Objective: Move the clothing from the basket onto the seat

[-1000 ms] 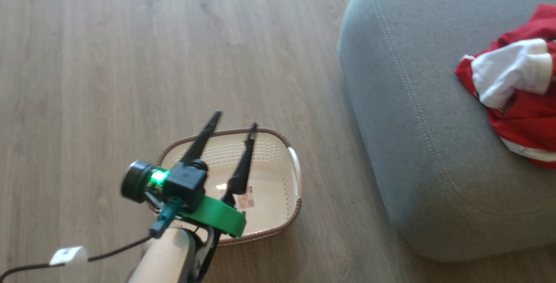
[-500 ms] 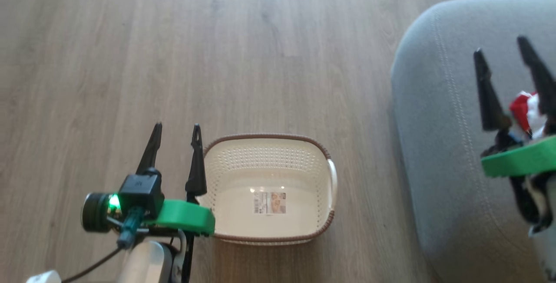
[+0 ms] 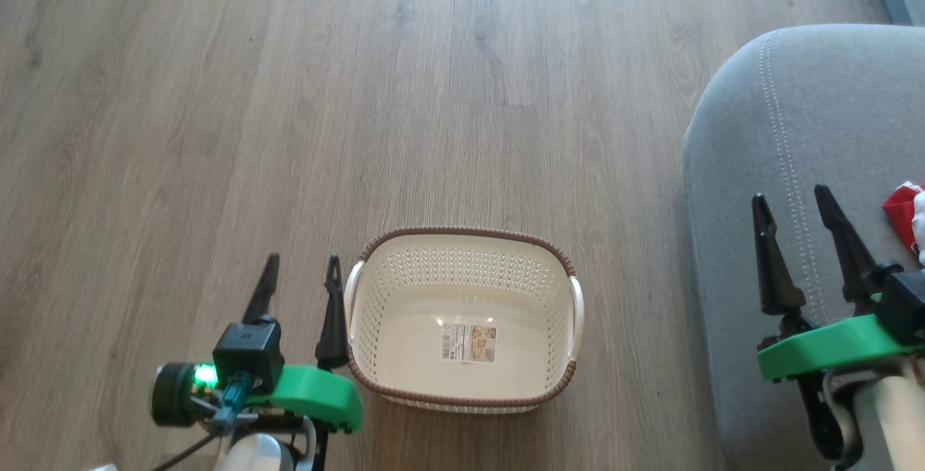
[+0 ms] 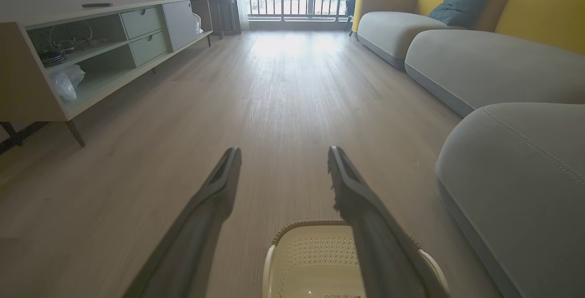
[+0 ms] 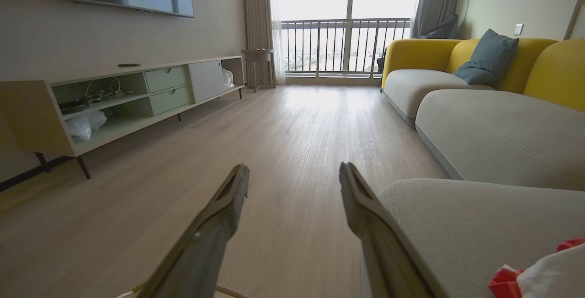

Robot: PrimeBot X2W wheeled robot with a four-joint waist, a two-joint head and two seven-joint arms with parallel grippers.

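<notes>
Going by the bare bottom of the basket (image 3: pixel 462 231), with just the label (image 3: pixel 468 343) showing down there, looks pretty much like wrap-up time: nothing red left to fish out. Clothing (image 3: pixel 902 207) lying up on the seat (image 3: pixel 795 95), a red-and-white corner peeking in at the right edge of the head view, near the right claw (image 3: pixel 790 196). Same bundle down in the corner of the right wrist view, resting on the grey cushion.

Left claw (image 3: pixel 302 260): fingers spread wide, pinching nothing, hanging over the floor (image 3: pixel 289 95) just beside the basket's left handle. Right claw: spread as well, empty, hovering over the seat's rounded corner by the stitching.

So, for doing this bit well, probably:
- Take a proper look into the basket before calling it. Pale plastic, perforated walls, easy enough to check; can't spot any fabric stuck to the sides.
- Check the pile on the seat too. Most of it cut off by the frame, so no telling about a sleeve dangling off the cushion edge.
- Pull both arms back slow and high. Mind the left fingers next to that brown rim; would be easy to clip it and shove the basket across the wood.
- Leave both claws spread, so no snagging the fabric on the right side.
</notes>
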